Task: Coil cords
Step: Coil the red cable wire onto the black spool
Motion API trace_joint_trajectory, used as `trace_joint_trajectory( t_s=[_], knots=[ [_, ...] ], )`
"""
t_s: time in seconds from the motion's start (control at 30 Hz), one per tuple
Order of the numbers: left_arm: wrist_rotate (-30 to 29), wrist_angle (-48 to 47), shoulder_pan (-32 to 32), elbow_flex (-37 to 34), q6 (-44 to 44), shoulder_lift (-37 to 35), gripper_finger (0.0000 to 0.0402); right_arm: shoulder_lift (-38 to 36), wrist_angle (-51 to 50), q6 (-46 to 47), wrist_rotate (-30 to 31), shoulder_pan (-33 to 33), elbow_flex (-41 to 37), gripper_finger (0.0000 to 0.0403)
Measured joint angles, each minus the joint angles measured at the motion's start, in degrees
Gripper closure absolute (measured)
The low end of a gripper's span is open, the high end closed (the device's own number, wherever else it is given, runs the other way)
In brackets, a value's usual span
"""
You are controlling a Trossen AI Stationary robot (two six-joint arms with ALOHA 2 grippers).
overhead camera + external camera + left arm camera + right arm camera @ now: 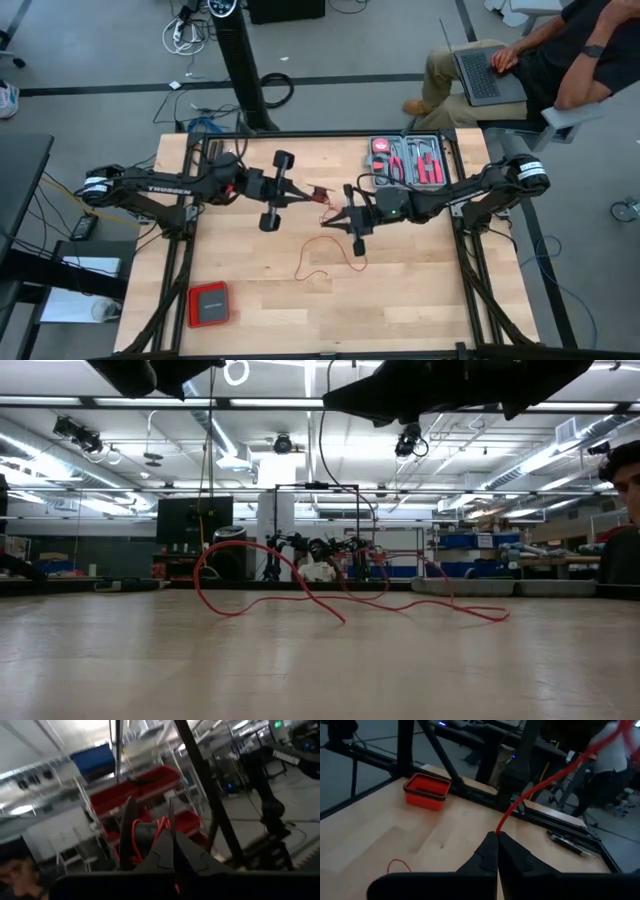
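Right wrist view: right gripper (pixel 497 836) pinches the red cord (pixel 540 787) above mid-table (left gripper (pixel 150 827) clamps its bundle), so wind slowly, keeping both pinches tight.

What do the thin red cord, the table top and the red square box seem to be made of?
Red cord: probably plastic-coated wire, since it is thin, smooth and holds springy loops.
Table top: light wood with visible plank lines and a matte finish.
Red square box: the flat, dark-rimmed shape suggests plastic or metal, but I cannot tell which.
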Motion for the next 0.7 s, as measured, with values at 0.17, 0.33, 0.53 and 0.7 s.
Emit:
trace_joint_trajectory(
  t_s=[0.17, 0.33, 0.53, 0.7],
  knots=[
    [3.89, 5.73, 0.88, 0.01, -4.2, -0.05, 0.0401, 1.08, -5.65, 4.12, 4.12, -0.14, -0.02, 0.0402],
    [6.93, 4.36, 1.01, 0.0, -8.08, -0.02, 0.0401, 3.55, -7.91, 7.57, 4.6, -1.6, 0.02, 0.0403],
    [12.39, 3.03, 1.01, 0.0, -13.59, -0.02, 0.0401, 8.0, -7.91, 9.17, 2.03, -5.26, 0.02, 0.0403],
    [14.17, 3.03, 1.01, -0.07, -16.5, 0.04, 0.0401, 10.18, -7.5, 9.74, 0.21, -8.39, 0.07, 0.0403]
  ],
)
